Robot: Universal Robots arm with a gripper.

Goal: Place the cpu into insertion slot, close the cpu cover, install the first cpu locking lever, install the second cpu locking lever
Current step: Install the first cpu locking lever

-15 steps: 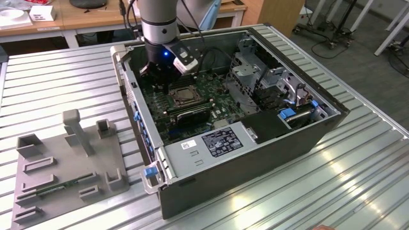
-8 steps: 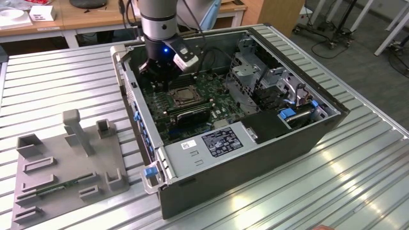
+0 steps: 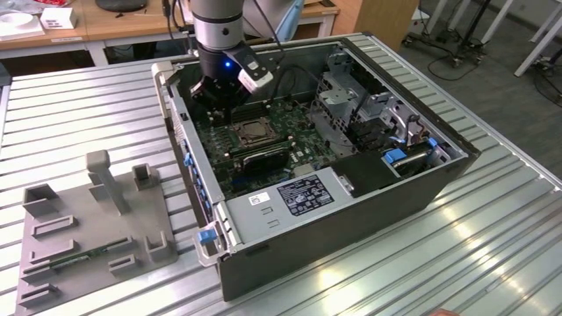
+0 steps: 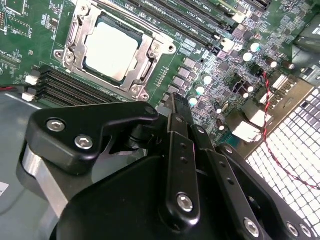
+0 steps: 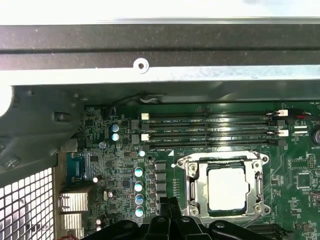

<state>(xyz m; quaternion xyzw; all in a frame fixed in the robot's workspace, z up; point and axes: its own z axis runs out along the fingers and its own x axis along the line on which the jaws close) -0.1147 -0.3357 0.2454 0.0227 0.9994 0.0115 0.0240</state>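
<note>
My claw, fingers pressed together and empty, stands just beside the cpu cover. The cpu lies flat inside that cover's window. Beyond the cover run 4 memory slots, then the case wall.

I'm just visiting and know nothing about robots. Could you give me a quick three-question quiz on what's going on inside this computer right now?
1. True or false: the chip is already seated on the green board.
2. The metal frame around the chip is: A) lying flat over the chip's edges; B) standing upright; C) missing.
3. Fill the gap: the jaws, hovering above the board, are shut and hold ____.
Key: 1 true; 2 A; 3 nothing.
</note>
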